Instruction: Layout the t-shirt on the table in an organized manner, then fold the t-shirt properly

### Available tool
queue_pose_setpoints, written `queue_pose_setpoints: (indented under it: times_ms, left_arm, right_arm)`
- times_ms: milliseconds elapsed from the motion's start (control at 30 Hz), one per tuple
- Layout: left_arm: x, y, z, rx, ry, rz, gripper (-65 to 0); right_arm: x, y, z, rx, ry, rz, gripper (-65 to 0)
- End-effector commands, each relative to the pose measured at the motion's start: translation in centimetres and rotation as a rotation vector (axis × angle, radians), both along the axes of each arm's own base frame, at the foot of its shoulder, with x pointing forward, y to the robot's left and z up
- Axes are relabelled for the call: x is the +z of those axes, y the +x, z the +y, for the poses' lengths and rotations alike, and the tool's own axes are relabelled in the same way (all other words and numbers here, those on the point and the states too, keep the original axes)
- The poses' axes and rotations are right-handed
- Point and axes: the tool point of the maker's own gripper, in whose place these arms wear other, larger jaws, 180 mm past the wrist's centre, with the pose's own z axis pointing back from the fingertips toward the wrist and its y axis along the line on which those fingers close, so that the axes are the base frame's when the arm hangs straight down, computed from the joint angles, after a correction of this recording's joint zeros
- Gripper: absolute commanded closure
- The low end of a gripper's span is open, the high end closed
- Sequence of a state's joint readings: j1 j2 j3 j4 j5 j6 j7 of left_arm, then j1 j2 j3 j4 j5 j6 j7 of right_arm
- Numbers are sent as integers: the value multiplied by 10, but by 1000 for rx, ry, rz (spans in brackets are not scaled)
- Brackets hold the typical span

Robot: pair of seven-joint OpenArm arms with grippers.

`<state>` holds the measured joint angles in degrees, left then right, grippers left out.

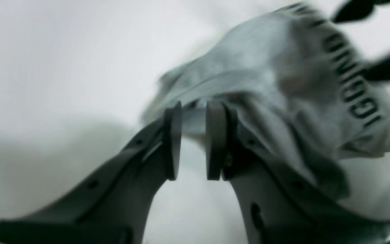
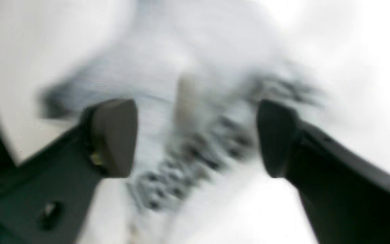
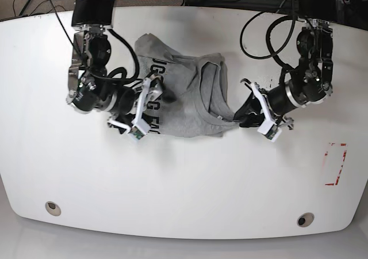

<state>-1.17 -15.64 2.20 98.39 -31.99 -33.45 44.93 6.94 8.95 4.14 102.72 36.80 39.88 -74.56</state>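
Observation:
The grey t-shirt (image 3: 190, 98) with black lettering lies crumpled on the white table (image 3: 184, 178), a little behind its middle. My left gripper (image 3: 238, 118) is at the shirt's right corner and is nearly shut but empty above the cloth. In the left wrist view there is nothing between the nearly closed pads of the left gripper (image 1: 193, 112), and the t-shirt (image 1: 266, 78) bunches beyond them. My right gripper (image 3: 160, 92) hovers over the lettered left part of the shirt. The blurred right wrist view shows this gripper (image 2: 196, 135) open, with the t-shirt (image 2: 188, 67) below the wide gap.
A small red-outlined rectangle (image 3: 334, 164) marks the table at the right. Two round grommet holes (image 3: 53, 207) (image 3: 305, 219) sit near the front edge. Black cables (image 3: 259, 34) loop over the table's back right by the arm base.

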Motion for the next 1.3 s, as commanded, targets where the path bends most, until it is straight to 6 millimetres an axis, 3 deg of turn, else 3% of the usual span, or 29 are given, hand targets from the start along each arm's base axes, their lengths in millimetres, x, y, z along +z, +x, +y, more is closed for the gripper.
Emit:
queue_pose_setpoints:
  times_ms: [0,133,267,433,600,933,1167,1267]
  left_arm:
    - [14,8,-12,-22,-1,-54,-119]
    - [8,1,-48,-108,20,-55,-115]
    - [-3,-11,-75,-182,68,-51,-115]
    - [-11,-27,-109,-271,130,-69,-115]
    - [-17,-36,-126,-314,168,-79,-115]
    - [-34,-63,-128,-425,199,-54,-114]
    - [-54,-72,-99,-430,271,-6,-114]
    - [-61,-73,-89,-430,296,11,-114]
  right_arm:
    - [25,16,-9,-18,32,-89,-398]
    - [29,28,-35,-59,-14,-120,-212]
    - [28,40,-49,-80,-52,-121,-109]
    - [23,55,-56,-113,-56,-121,-98]
    - [22,65,-47,-118,-13,-166,-101]
    - [-21,68,-20,-102,85,-130,-97]
    - [-52,68,-23,-163,170,-89,-95]
    - [-57,69,-28,-184,183,-85,-95]
